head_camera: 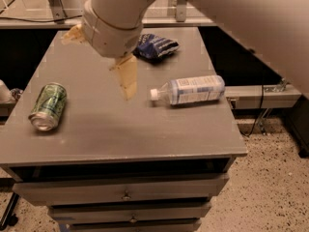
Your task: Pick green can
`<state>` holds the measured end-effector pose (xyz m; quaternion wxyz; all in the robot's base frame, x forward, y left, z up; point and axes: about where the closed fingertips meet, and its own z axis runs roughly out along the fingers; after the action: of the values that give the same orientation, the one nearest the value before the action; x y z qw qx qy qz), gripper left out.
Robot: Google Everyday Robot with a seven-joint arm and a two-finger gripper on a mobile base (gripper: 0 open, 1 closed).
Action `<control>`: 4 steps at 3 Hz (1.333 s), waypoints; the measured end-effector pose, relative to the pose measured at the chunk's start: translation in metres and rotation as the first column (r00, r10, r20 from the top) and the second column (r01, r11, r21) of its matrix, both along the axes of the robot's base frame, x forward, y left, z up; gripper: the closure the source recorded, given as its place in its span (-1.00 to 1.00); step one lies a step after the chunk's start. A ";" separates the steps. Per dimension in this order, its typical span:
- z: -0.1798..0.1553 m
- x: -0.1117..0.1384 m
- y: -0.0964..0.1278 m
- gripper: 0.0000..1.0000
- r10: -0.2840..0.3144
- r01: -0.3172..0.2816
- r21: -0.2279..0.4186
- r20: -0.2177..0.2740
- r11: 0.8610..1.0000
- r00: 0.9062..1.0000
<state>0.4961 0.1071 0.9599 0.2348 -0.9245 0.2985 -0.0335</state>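
The green can (48,106) lies on its side near the left edge of the grey cabinet top (120,129), its silver end toward the front. My gripper (99,64) hangs above the middle of the top, to the right of the can and apart from it. Its two tan fingers are spread wide: one finger (127,77) points down toward the top, the other (72,35) sticks out at the upper left of the white wrist. It holds nothing.
A clear plastic bottle (190,90) with a white cap and blue-white label lies on its side at the right. A dark blue snack bag (157,46) lies at the back of the top. Drawers (125,193) sit below the front edge.
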 end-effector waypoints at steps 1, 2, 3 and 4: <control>-0.018 0.016 0.060 -1.00 0.158 -0.158 -0.007 -0.038 0.987 0.987; -0.041 0.029 0.110 -1.00 0.268 -0.270 -0.021 -0.083 0.963 0.960; -0.064 0.037 0.145 -1.00 0.326 -0.333 -0.041 -0.128 0.942 0.937; -0.081 0.041 0.166 -1.00 0.326 -0.339 -0.080 -0.137 0.938 0.935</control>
<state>0.5376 0.2735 0.8789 0.1708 -0.9727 0.1495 0.0478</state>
